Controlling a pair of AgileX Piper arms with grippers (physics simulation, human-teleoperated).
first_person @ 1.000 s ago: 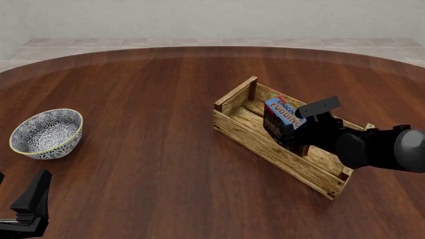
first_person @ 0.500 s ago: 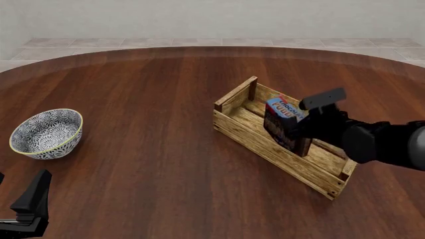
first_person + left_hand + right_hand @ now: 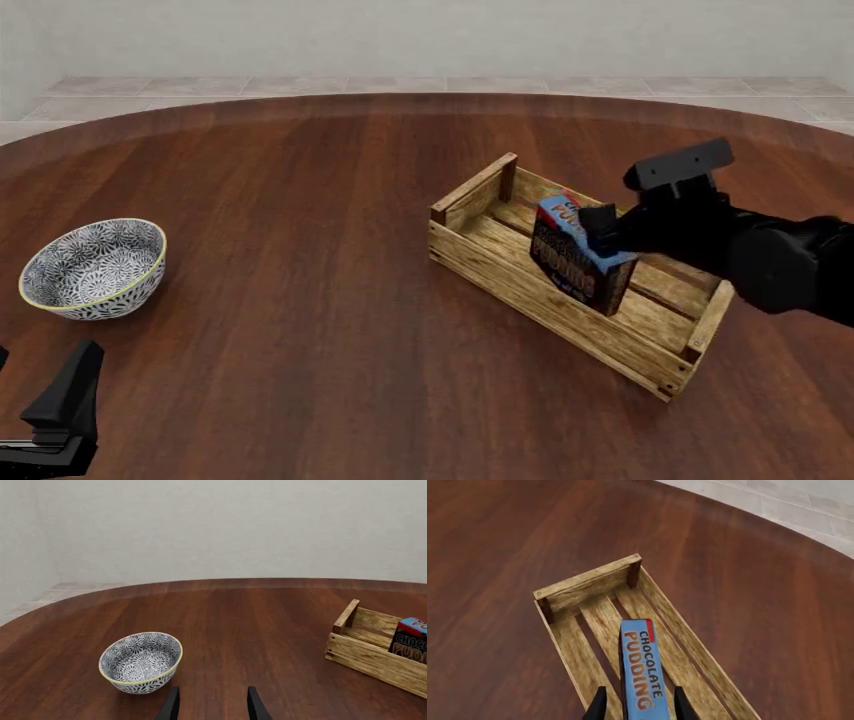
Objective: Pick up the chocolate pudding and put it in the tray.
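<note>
The chocolate pudding [image 3: 578,254] stands on its narrow edge inside the wooden tray [image 3: 523,291], blue lettered face tilted up and to the right. My right gripper [image 3: 603,230] hovers at the carton's top right, fingers open. In the right wrist view the pudding [image 3: 642,672] runs between the two spread fingertips [image 3: 600,706] with a gap on each side, and the tray [image 3: 584,583] stretches away below. My left gripper [image 3: 70,392] rests open at the near left corner, holding nothing. From the left wrist the tray [image 3: 363,657] and pudding [image 3: 409,641] show far off.
A round blue-and-white patterned bowl [image 3: 94,266] sits on the table's left side, just ahead of the left gripper [image 3: 212,709], as the bowl [image 3: 141,661] in the left wrist view shows. The dark wooden table [image 3: 294,200] curves away at the back.
The right gripper has let go of the pudding and risen up and back to the right. The carton stays standing in the tray. The left arm has not moved.
</note>
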